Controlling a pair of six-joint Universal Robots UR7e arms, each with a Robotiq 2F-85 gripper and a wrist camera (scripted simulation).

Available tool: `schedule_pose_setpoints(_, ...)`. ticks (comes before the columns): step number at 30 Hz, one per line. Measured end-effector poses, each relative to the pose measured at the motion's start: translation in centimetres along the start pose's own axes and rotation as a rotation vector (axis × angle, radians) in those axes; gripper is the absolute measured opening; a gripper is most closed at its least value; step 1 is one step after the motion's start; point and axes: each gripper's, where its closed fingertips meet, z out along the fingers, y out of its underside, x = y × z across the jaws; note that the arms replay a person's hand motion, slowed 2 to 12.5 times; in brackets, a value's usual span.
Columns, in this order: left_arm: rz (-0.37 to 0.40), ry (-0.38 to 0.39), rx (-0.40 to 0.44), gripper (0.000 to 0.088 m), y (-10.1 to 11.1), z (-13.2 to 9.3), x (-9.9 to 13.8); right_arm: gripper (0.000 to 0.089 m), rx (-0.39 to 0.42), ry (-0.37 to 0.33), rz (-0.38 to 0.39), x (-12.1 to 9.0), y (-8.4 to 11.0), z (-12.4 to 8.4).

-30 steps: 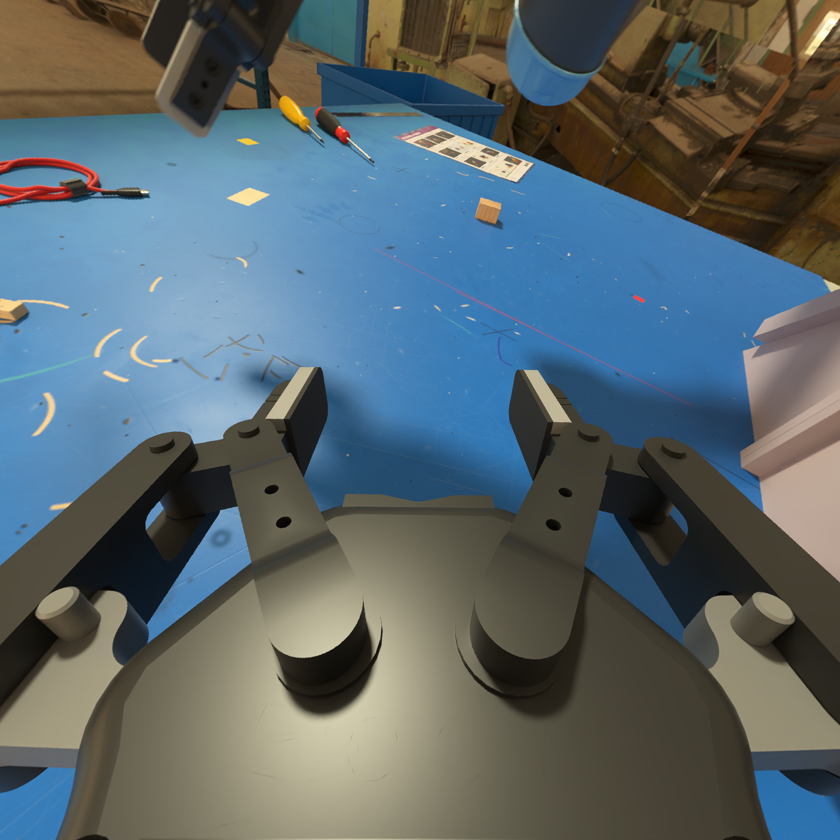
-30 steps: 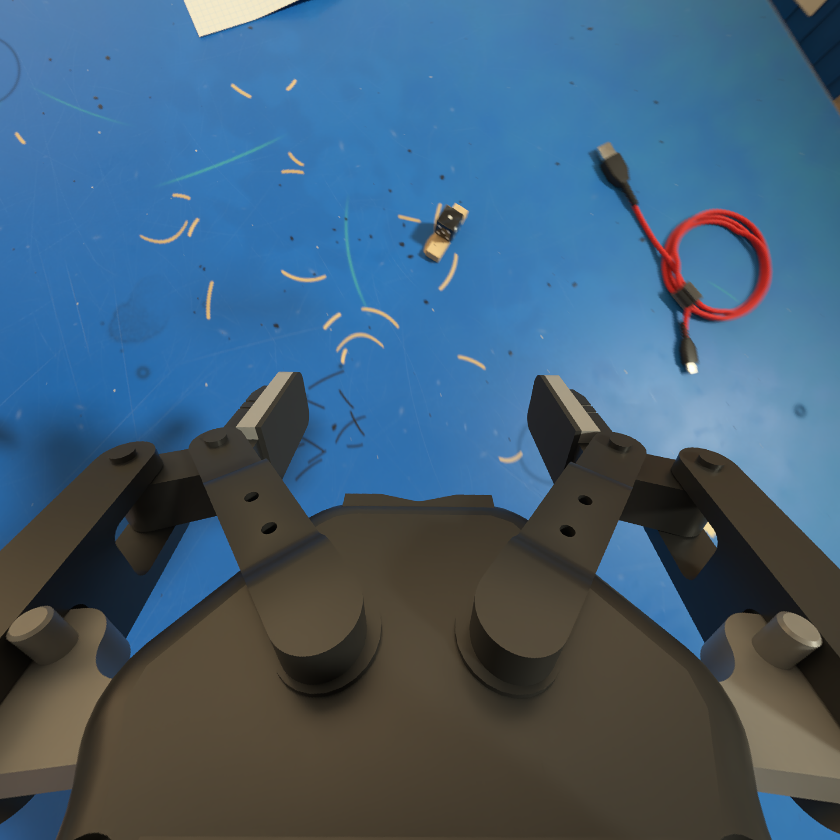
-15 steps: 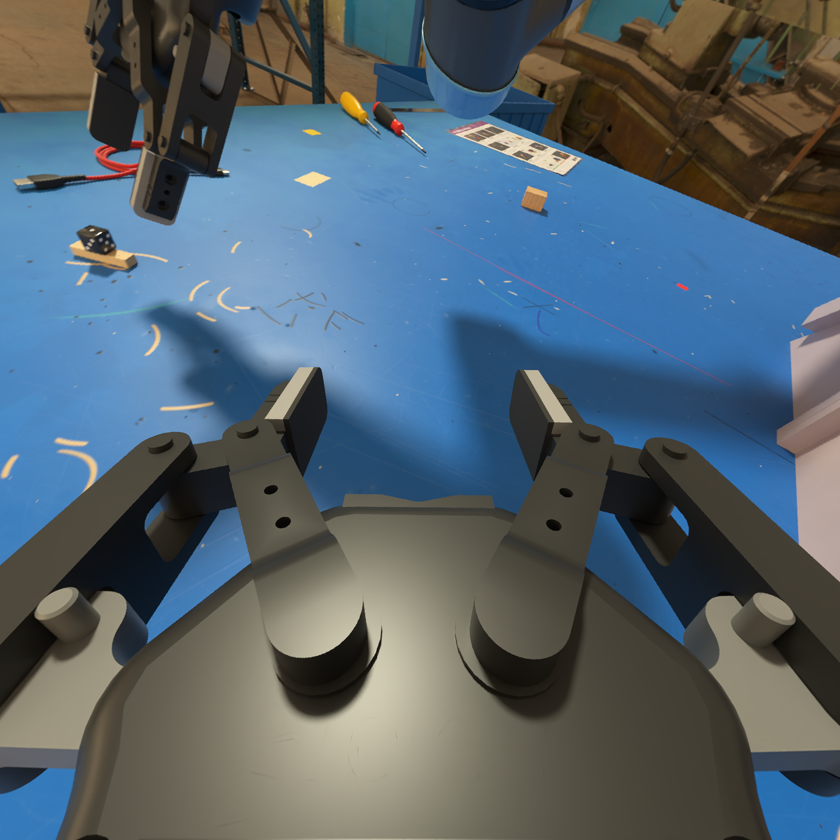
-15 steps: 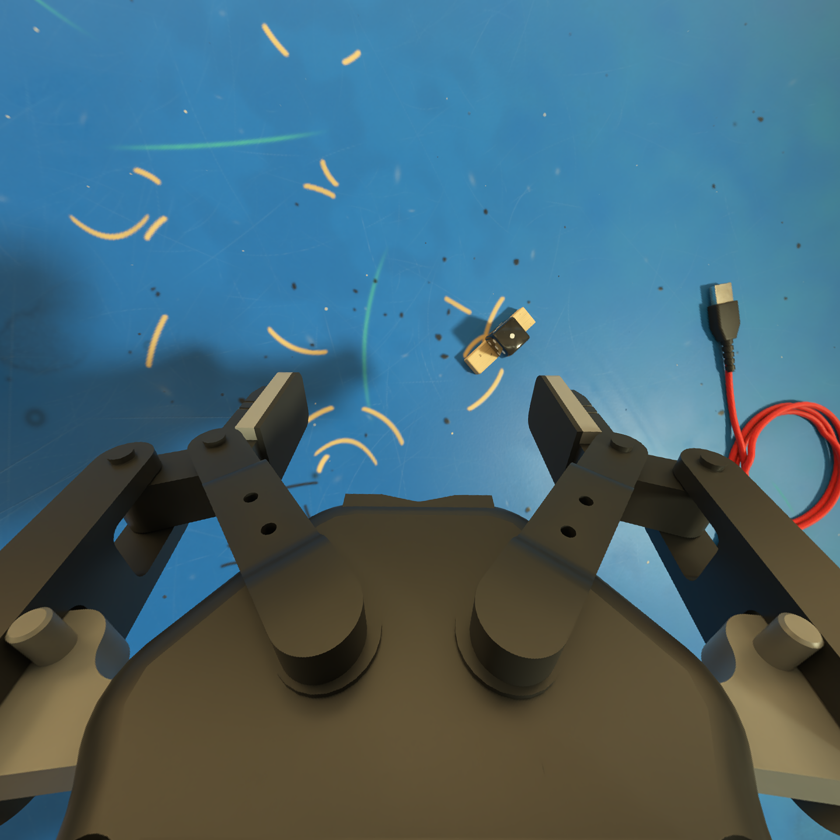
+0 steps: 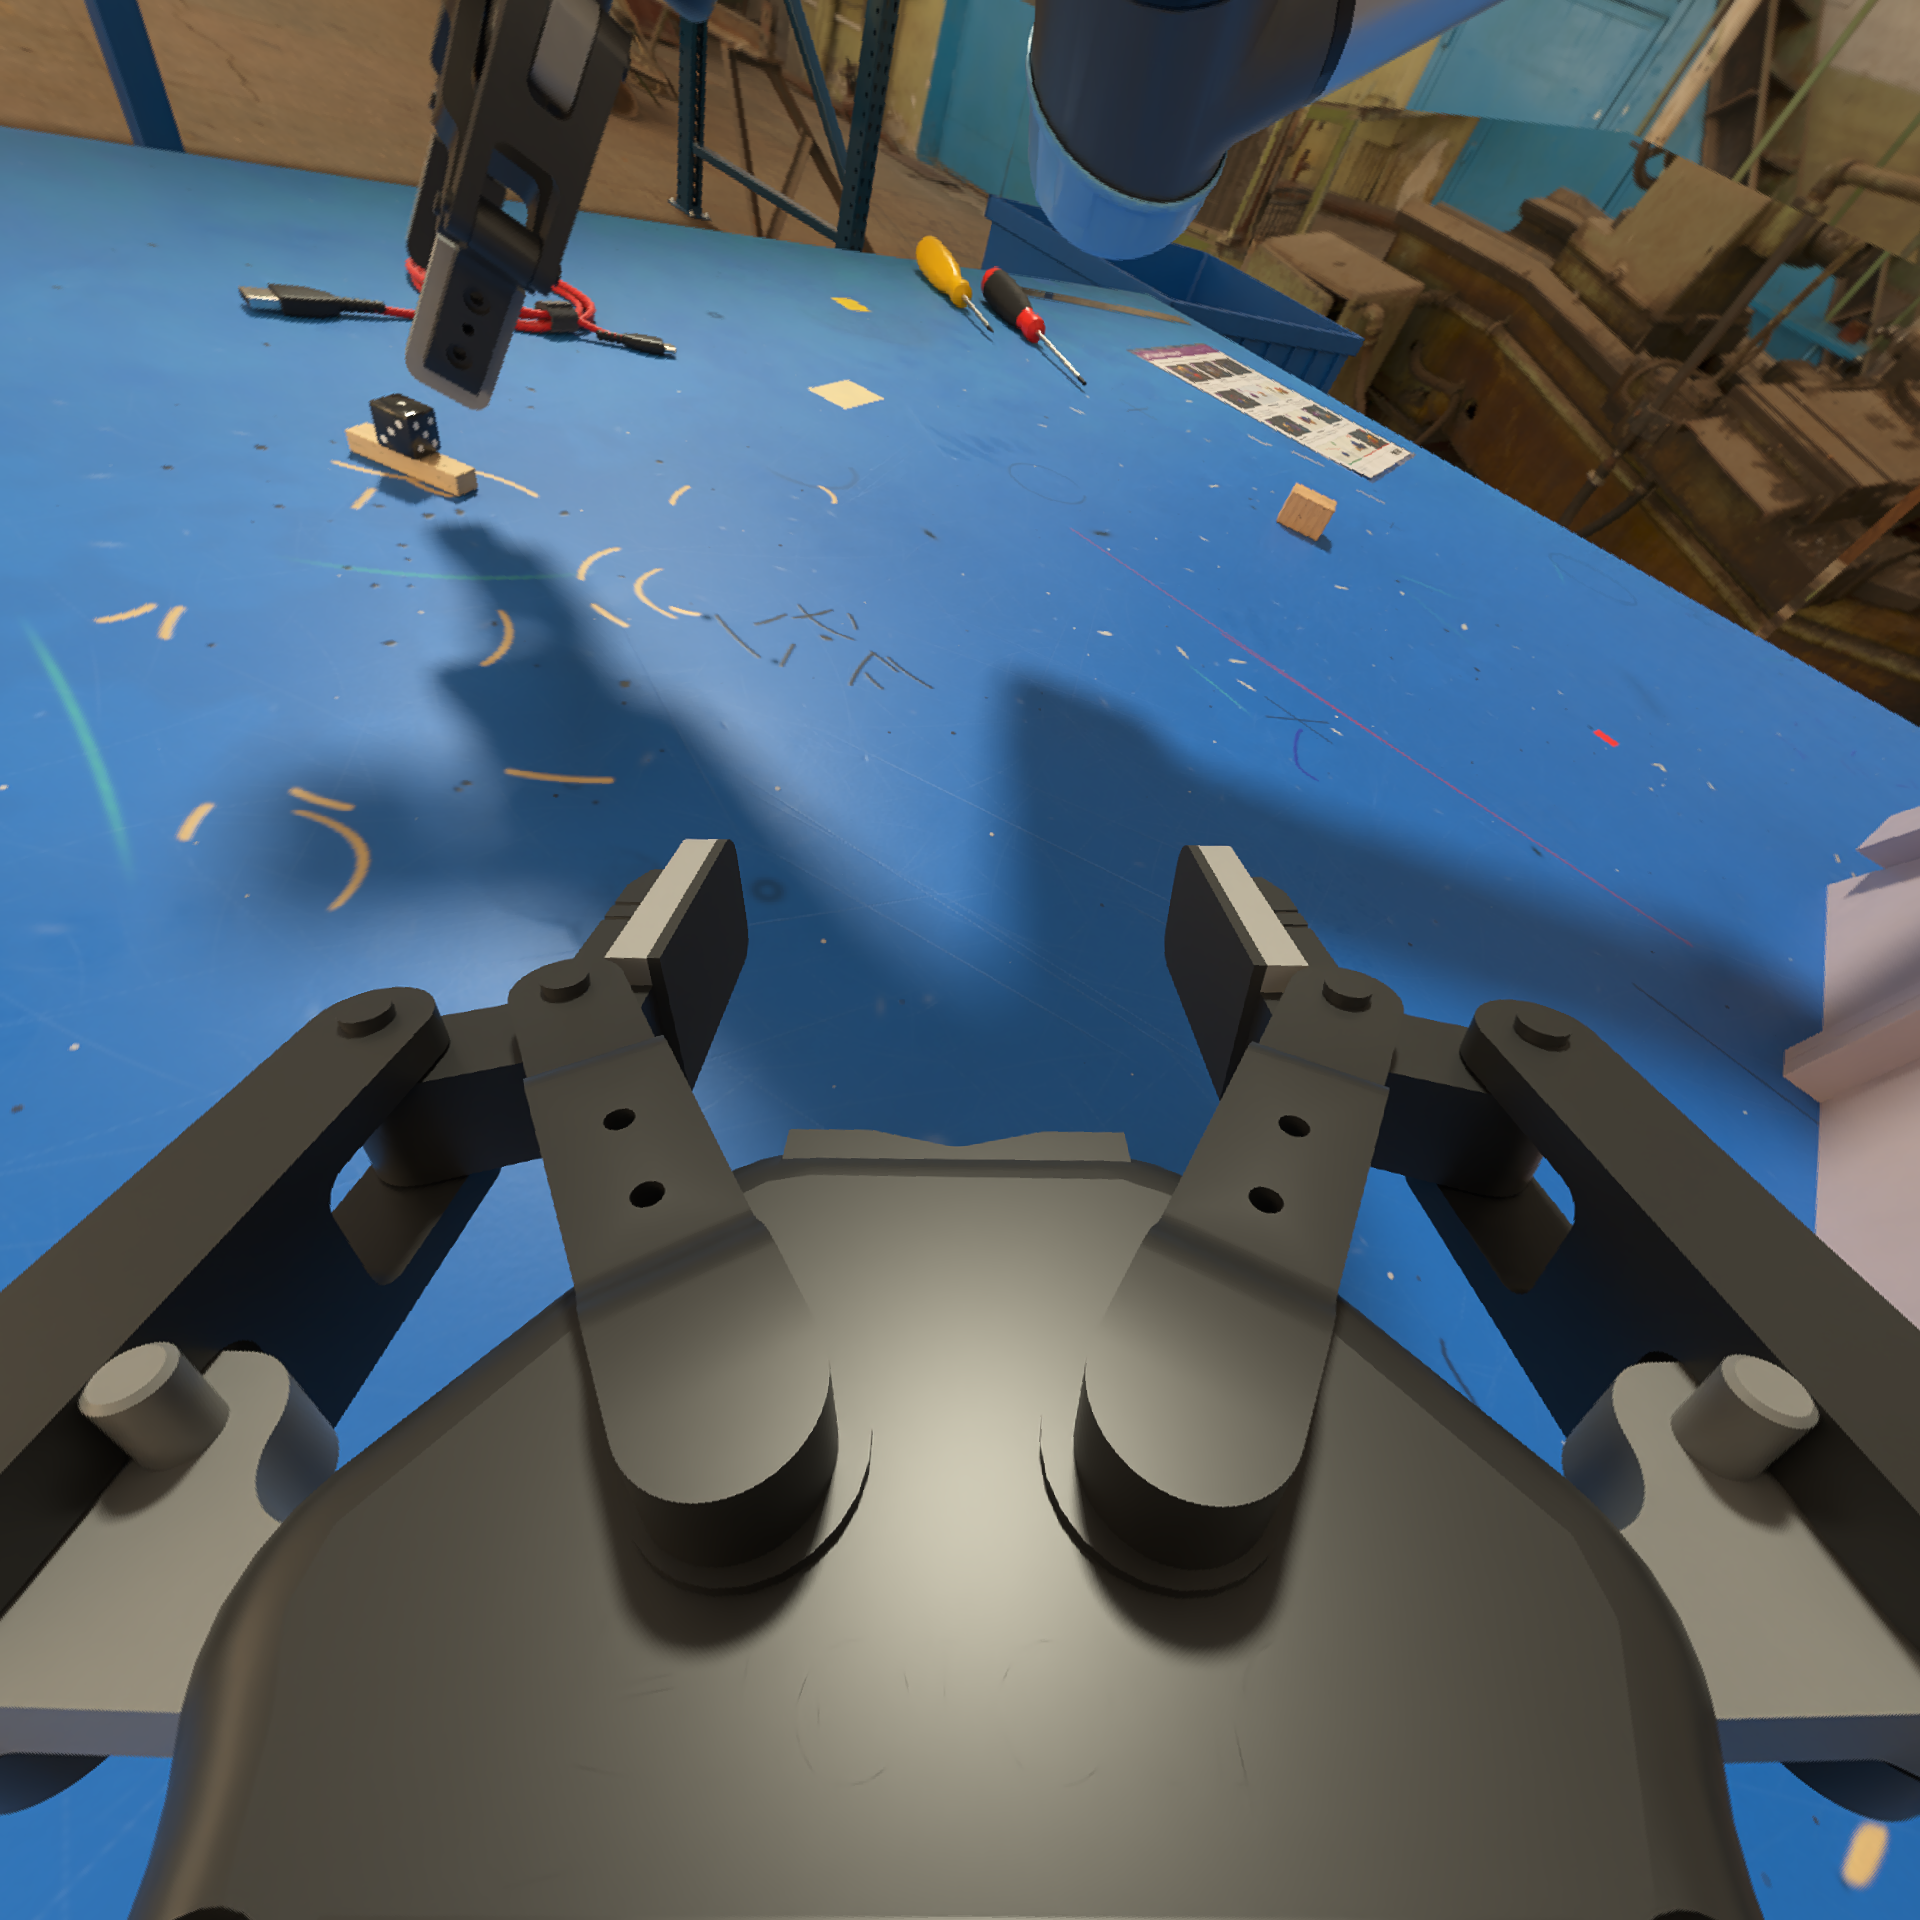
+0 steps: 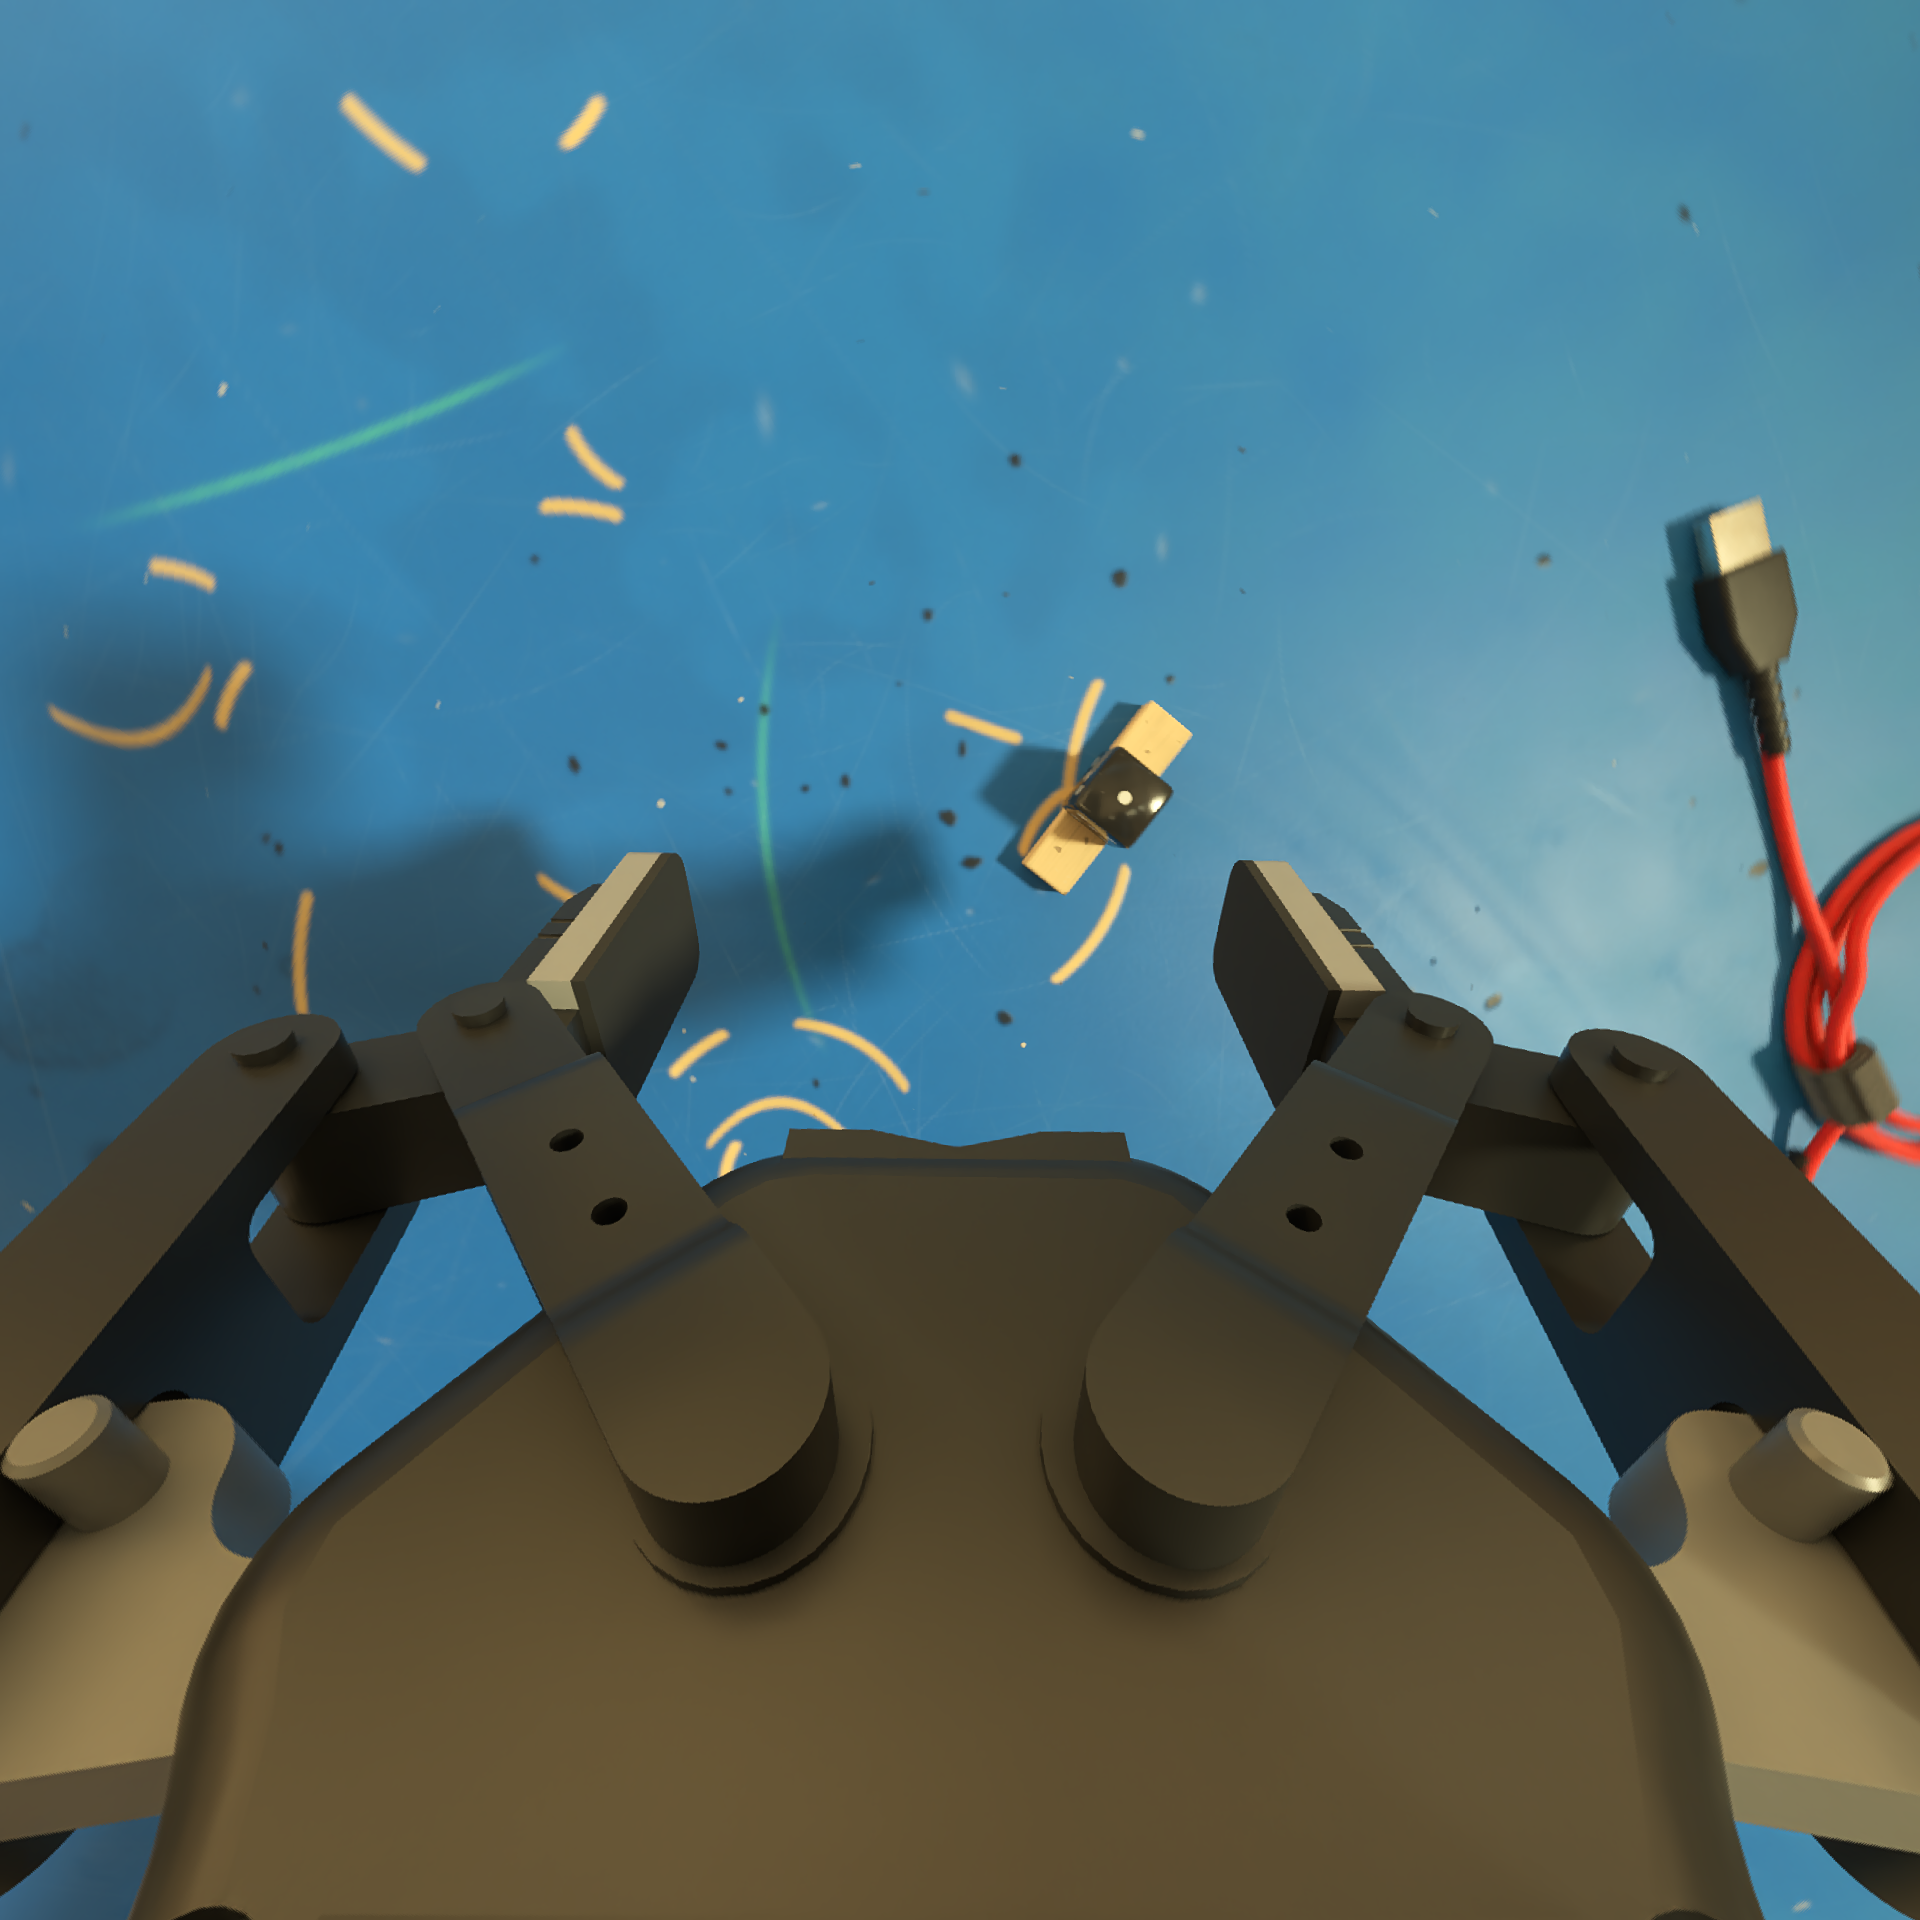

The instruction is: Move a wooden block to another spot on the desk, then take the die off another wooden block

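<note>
A black die (image 6: 1122, 798) with white pips sits on a flat wooden block (image 6: 1060, 858) on the blue desk; both also show in the left wrist view, the die (image 5: 403, 424) on the block (image 5: 416, 465) at the far left. A small wooden cube (image 5: 1305, 511) lies far right on the desk. My right gripper (image 6: 956, 925) is open and empty, above the desk, with the die just ahead and slightly right; it also shows in the left wrist view (image 5: 468, 343) hanging above the die. My left gripper (image 5: 961, 925) is open and empty over bare desk.
A red cable (image 6: 1839, 935) lies right of the die block; it also shows in the left wrist view (image 5: 540, 312). Two screwdrivers (image 5: 987, 296), a printed leaflet (image 5: 1273, 410), a blue bin (image 5: 1226, 291) and a pale box (image 5: 1870, 1039) at the right edge. Wood shavings are scattered about.
My right gripper has come down closer to the die and its block, which now sit nearer its fingers. The left wrist view has swung, bringing the die block and right gripper further into view.
</note>
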Motion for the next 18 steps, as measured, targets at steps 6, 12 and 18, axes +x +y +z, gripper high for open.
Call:
schedule_pose_setpoints(6,-0.015,-0.025,0.007,0.0714,0.4,-0.8,-0.5,0.0854,0.013,0.008,0.21,0.6,-0.6,-0.2)
schedule_pose_setpoints(12,-0.023,-0.048,0.019,0.0714,0.4,-1.6,-0.9,0.0854,0.061,-0.012,0.369,1.0,-1.6,-0.3)
schedule_pose_setpoints(18,-0.035,-0.051,0.034,0.0714,0.2,-2.3,-1.0,0.0831,0.082,0.04,0.469,2.4,-2.2,-0.4)
